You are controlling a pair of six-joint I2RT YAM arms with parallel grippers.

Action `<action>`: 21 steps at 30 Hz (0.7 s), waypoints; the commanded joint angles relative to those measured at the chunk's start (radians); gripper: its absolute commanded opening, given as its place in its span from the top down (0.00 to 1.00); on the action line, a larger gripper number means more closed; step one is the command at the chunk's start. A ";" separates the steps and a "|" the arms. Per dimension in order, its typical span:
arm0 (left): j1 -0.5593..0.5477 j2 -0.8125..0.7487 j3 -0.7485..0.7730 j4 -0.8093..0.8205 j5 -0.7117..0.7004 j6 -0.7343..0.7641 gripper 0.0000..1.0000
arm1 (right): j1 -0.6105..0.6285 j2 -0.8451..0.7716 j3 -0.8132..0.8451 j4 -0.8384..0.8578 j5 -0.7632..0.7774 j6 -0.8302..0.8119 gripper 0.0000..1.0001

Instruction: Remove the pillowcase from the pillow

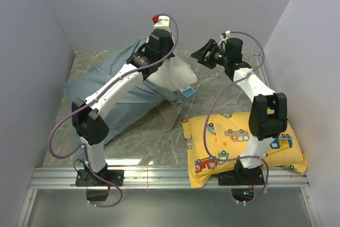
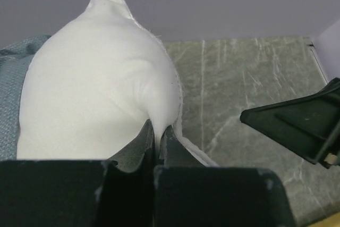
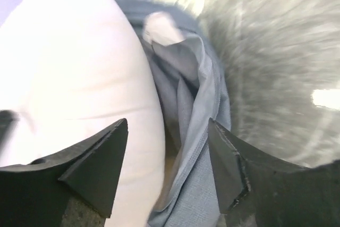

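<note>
At the table's (image 1: 228, 86) back centre, the pillow (image 1: 178, 73) is lying half-bared from the pillowcase (image 1: 141, 102); left gripper (image 2: 159, 136) is pinching its edge, right gripper (image 3: 168, 126) is hanging spread and empty; the removal looks about half done.

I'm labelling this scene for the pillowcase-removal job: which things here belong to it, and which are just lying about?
Belongs to the job:
blue-and-grey striped cloth pillowcase
plump plain white rectangular pillow

Just lying about:
yellow rectangular pillow with cartoon-vehicle print
</note>
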 commanded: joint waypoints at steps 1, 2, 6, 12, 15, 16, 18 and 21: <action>-0.005 -0.005 -0.004 0.154 0.148 -0.030 1.00 | -0.018 -0.136 -0.083 0.020 0.089 -0.045 0.26; -0.006 0.006 0.004 0.150 0.198 -0.038 1.00 | -0.019 -0.162 -0.141 0.043 0.096 -0.052 0.24; -0.006 0.066 0.108 0.081 0.249 -0.051 0.86 | -0.006 -0.227 -0.173 0.057 0.081 -0.140 0.19; -0.005 -0.003 0.123 0.075 0.230 -0.070 0.49 | 0.025 -0.259 -0.205 0.059 0.093 -0.232 0.17; -0.003 -0.049 0.117 0.033 0.185 -0.091 0.38 | 0.085 -0.268 -0.182 0.010 0.139 -0.322 0.15; -0.005 -0.060 0.120 0.010 0.135 -0.104 0.37 | 0.127 -0.259 -0.150 -0.037 0.180 -0.383 0.15; -0.003 -0.095 0.125 -0.093 0.073 -0.157 0.35 | 0.175 -0.245 -0.122 -0.098 0.223 -0.439 0.14; -0.003 -0.171 0.056 -0.209 -0.074 -0.235 0.29 | 0.224 -0.210 -0.096 -0.185 0.342 -0.482 0.13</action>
